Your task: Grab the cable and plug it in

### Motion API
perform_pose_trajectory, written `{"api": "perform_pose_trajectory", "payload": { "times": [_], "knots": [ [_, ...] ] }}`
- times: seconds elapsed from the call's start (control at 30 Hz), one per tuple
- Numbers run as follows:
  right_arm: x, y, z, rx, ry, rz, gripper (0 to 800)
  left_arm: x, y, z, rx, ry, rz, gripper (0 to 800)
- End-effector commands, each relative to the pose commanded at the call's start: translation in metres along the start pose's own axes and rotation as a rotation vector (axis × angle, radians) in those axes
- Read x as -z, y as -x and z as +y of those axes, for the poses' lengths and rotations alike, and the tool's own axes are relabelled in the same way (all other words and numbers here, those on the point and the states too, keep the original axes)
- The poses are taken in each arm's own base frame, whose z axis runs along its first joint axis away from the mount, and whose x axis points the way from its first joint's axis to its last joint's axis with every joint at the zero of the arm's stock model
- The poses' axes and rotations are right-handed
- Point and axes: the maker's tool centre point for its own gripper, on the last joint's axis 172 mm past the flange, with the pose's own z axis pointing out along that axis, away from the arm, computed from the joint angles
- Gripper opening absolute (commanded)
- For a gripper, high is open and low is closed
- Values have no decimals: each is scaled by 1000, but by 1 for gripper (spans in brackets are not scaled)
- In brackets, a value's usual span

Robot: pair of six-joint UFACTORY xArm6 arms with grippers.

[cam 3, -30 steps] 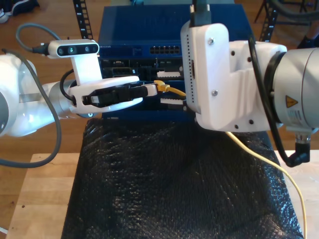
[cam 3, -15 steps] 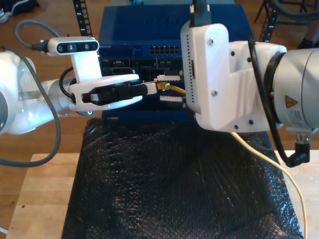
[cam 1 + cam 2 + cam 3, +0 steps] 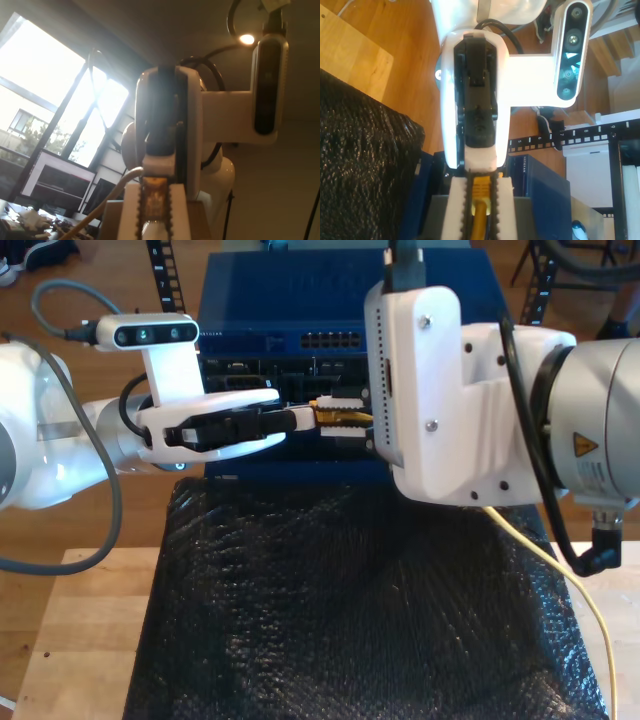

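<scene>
My first gripper (image 3: 155, 207) fingers (image 3: 131, 212) pinch the thin yellow network cable (image 3: 481, 212) at its plug - my second gripper (image 3: 481, 197) serrated fingers (image 3: 457, 210) clamp its boot.

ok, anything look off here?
Nothing damaged or spilled. Only oddity: my first tool grips the cable by its plug while my second tool straddles the same end, nose to nose, short of the blue network switch.

Yellow cable (image 3: 560, 575) – thin, plug end (image 3: 335, 417) w/ yellow boot, held level mid-scene at far edge of the black mat; rest trails down to the exterior view's near right.
</scene>
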Motion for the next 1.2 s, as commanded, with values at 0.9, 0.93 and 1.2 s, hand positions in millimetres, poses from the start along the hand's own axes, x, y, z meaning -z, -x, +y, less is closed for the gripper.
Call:
{"api": "perform_pose_trajectory", "payload": {
  "times": [0.9, 0.93, 1.2],
  "knots": [
    [0, 5, 4, -64, 14, -11, 3, -6, -2, 3, -11, -29, -33, 530],
    [0, 7, 4, -73, 14, -15, 3, -7, -3, 1, -14, -40, -39, 530],
    [13, 58, 23, -144, 67, -115, 3, -4, 6, -16, -19, -148, -119, 654]
  ]
}}
